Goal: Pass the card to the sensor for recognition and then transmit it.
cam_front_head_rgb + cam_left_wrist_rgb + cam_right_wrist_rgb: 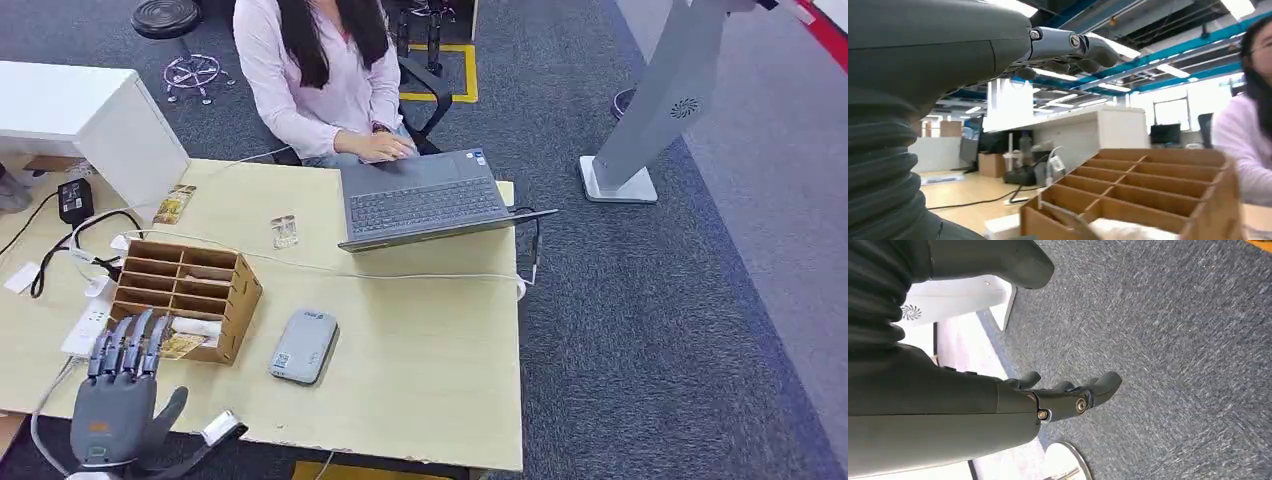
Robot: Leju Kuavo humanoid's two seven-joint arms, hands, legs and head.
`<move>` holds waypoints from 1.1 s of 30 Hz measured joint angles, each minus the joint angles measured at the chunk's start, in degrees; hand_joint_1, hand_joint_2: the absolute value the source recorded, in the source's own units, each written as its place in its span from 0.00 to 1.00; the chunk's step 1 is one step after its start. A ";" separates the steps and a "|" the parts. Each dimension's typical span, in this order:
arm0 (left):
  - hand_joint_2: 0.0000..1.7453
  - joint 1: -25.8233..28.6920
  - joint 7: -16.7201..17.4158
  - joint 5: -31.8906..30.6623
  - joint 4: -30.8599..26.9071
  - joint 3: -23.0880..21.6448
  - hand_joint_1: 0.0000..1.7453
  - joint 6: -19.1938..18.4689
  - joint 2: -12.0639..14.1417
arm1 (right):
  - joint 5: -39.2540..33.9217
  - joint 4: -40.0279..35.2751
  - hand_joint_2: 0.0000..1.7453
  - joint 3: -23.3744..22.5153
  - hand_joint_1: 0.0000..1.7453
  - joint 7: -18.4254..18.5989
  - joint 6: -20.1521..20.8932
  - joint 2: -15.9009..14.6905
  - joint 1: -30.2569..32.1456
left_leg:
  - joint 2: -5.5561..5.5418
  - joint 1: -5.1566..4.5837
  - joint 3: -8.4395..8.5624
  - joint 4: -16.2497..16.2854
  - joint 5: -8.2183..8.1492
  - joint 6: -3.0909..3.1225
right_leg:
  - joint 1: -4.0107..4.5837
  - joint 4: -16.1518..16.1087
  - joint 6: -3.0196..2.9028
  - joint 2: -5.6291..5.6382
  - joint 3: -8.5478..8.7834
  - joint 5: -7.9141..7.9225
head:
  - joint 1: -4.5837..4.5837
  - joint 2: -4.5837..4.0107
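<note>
we are at the start: our left hand (120, 385) hovers flat over the near end of the cardboard organizer (185, 298), fingers straight and apart, holding nothing. the card (182, 345) lies in the nearest slot, just under the fingertips. the grey sensor (304, 345) waits just beside the organizer (untouched). our right hand (1058, 395) hangs empty, fingers loosely curled, over carpet.

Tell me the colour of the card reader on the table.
Light grey card reader, clearest in the head view.
</note>
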 joint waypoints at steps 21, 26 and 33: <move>1.00 -4.50 -1.03 1.42 11.78 8.85 0.00 -1.40 1.51 | 0.50 -0.02 1.00 0.02 0.00 -0.39 0.57 -0.02 -0.09 | -0.01 0.00 0.00 0.00 0.01 -0.01 | 0.00 0.00 0.00 0.00 0.00 0.00 | 0.00 0.00; 1.00 -6.76 -1.75 0.78 13.86 8.94 0.00 -1.90 1.42 | 0.55 -0.02 1.00 0.04 0.00 -0.57 1.11 -0.04 -0.17 | -0.01 -0.01 0.00 0.00 0.01 -0.01 | -0.01 0.00 0.00 0.00 0.01 0.01 | 0.00 0.00; 1.00 -10.56 -1.40 -0.39 16.37 8.91 0.00 -3.10 1.16 | 0.63 -0.02 1.00 0.20 0.00 -1.05 1.53 -0.09 -0.36 | 0.00 -0.01 0.02 0.00 0.01 -0.01 | 0.00 0.00 -0.02 0.02 -0.01 0.03 | 0.00 0.00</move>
